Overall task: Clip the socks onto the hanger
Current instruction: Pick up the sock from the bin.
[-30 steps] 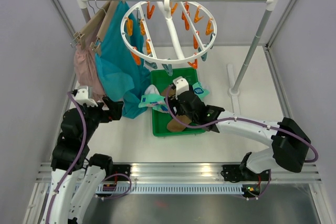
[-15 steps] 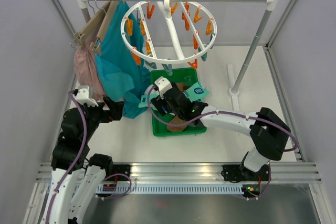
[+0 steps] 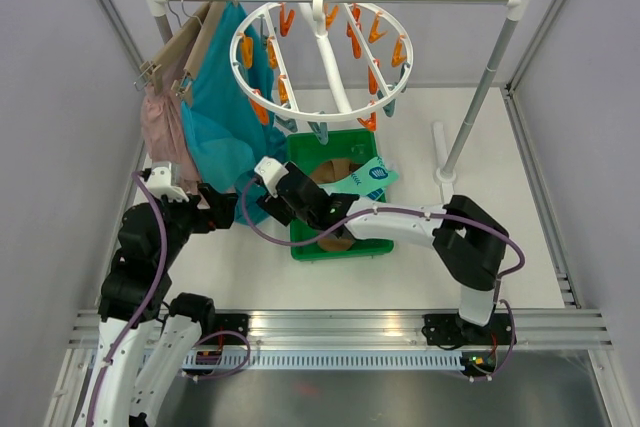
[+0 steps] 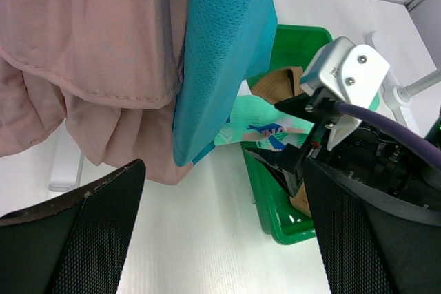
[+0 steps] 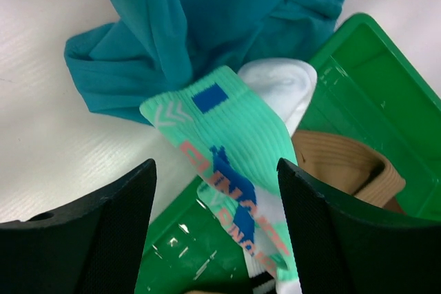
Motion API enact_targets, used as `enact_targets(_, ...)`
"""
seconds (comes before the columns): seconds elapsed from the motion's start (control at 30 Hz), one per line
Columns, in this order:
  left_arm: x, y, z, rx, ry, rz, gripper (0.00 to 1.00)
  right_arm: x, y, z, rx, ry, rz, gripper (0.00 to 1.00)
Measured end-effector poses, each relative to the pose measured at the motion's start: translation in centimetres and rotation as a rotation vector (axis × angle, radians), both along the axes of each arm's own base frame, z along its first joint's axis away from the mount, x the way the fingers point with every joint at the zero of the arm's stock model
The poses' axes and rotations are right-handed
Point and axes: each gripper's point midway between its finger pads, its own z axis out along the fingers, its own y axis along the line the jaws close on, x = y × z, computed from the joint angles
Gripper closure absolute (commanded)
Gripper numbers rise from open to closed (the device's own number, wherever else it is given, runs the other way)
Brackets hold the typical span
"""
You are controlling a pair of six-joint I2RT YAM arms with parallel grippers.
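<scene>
Both left fingers (image 4: 76,239) and right fingers (image 5: 83,232) gape empty; mint sock (image 5: 227,163) lies diagonally, one end by teal garment (image 5: 207,25).

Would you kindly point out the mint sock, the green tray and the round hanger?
mint sock (image 5: 231,149), right wrist view, on its patterned cuff.
green tray (image 5: 386,98), right wrist view, on its bare inner surface.
round hanger (image 3: 330,72), top external view, on its centre spoke.

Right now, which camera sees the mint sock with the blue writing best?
The right wrist view: the mint sock fills the middle, lying across the green tray's edge, lettering clear. The left wrist view shows part of it behind the right gripper. From the top view, that gripper hides it.
</scene>
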Motion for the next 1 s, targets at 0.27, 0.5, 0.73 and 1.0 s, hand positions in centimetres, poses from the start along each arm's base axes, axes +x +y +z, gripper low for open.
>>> enact_targets(0.27, 0.1, 0.0, -0.1, 0.001, 0.004, 0.000, 0.00, 0.4, 1.0, -1.3, -0.066, 0.003, 0.025, 0.27)
enact_targets(0.5, 0.1, 0.0, -0.1, 0.001, 0.004, 0.000, 0.00, -0.1, 1.2, -1.7, -0.110, 0.006, 0.050, 0.27)
enact_targets(0.73, 0.1, 0.1, -0.4, 0.004, 0.016, 0.008, 0.00, 0.1, 2.0, -2.8, -0.131, 0.007, 0.058, 0.28)
enact_targets(1.0, 0.1, 0.3, -0.6, 0.007, 0.026, 0.014, 0.00, 1.2, 2.2, -2.9, -0.157, -0.024, 0.033, 0.41)
